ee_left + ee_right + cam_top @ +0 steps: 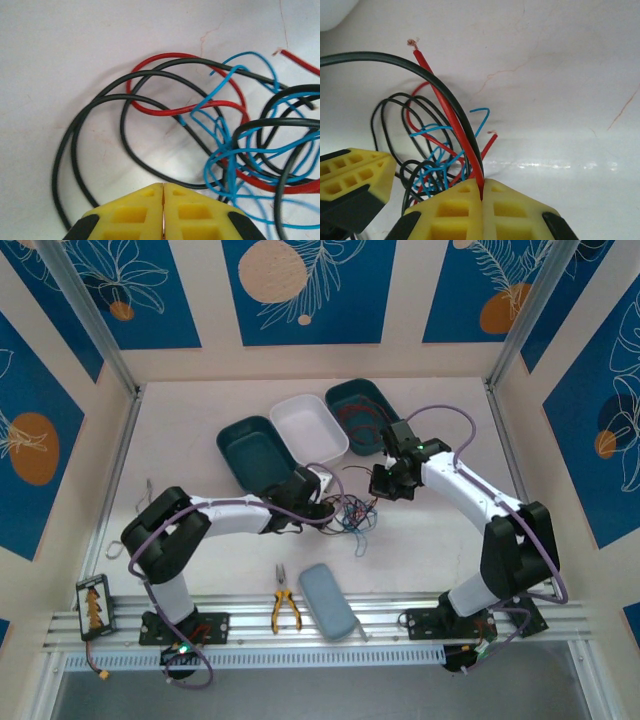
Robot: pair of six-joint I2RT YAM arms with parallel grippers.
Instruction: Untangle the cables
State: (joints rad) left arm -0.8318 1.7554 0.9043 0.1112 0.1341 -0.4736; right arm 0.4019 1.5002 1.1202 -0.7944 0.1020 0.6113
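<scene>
A tangle of thin red, black and blue cables (pixel 356 512) lies on the white table between my two grippers. My left gripper (pixel 326 508) is at its left edge. In the left wrist view its yellow fingertips (pixel 163 186) are pressed together, and a black cable (pixel 125 145) loops right up to the tips; I see nothing pinched between them. My right gripper (pixel 384 488) is at the upper right of the tangle. In the right wrist view it (pixel 482 183) is shut on a red cable (pixel 447 115) that rises from the jaws to a bare end, with a black cable (pixel 395 61) beside it.
Two teal trays (pixel 252 450) (pixel 345 398) flank a white tray (pixel 308 425) behind the tangle; the right one holds cables. Yellow-handled pliers (pixel 286 610) and a grey-blue case (pixel 328 613) lie near the front rail. A small device (pixel 93 605) sits front left.
</scene>
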